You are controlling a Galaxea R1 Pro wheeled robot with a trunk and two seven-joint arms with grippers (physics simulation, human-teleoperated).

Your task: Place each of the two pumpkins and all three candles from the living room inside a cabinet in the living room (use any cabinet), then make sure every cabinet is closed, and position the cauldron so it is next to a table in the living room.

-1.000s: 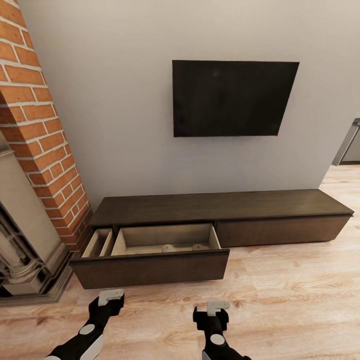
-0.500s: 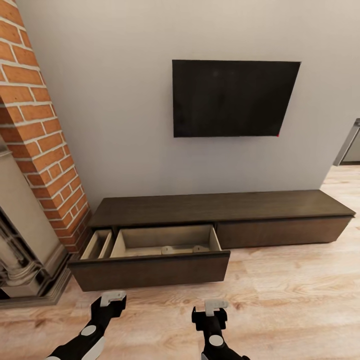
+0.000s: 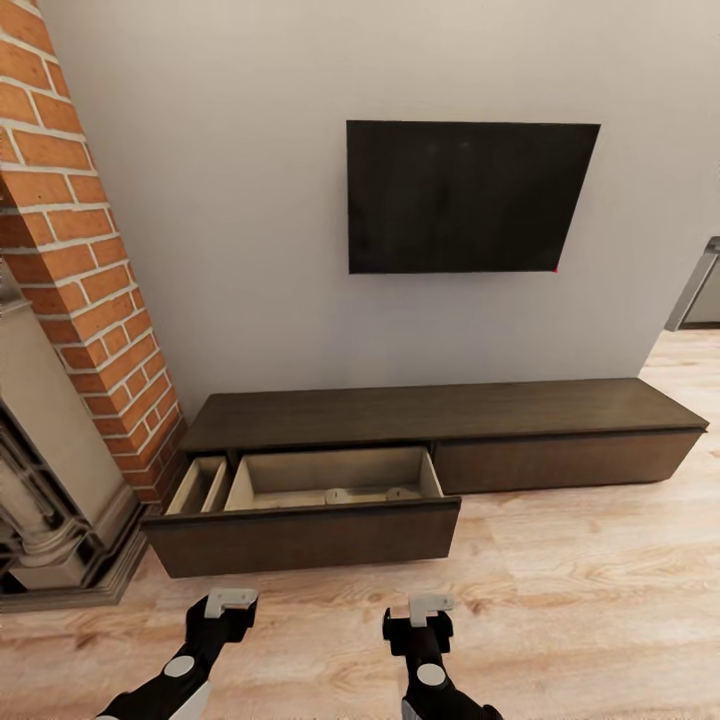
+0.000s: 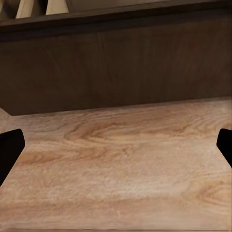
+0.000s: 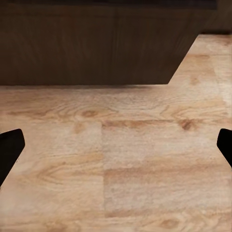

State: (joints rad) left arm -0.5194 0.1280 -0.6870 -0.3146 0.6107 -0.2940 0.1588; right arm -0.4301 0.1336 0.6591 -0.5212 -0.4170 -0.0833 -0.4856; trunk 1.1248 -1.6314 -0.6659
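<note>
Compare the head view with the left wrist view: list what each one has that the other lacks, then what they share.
Head view alone: the wall-mounted TV, the brick chimney, the cabinet top, and both arms with the left end effector and right end effector.

Left wrist view alone: a close look at the wood grain.

Both: the dark drawer front, the pale inside of the open drawer and the wooden floor.

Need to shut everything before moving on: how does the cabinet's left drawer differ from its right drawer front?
The left drawer is pulled out over the floor, while the right drawer front sits flush with the cabinet. The left drawer shows its pale wood insides with a divider; the right drawer front shows none. Both have the same plain dark brown handleless face. No pumpkin is plainly seen inside.
</note>
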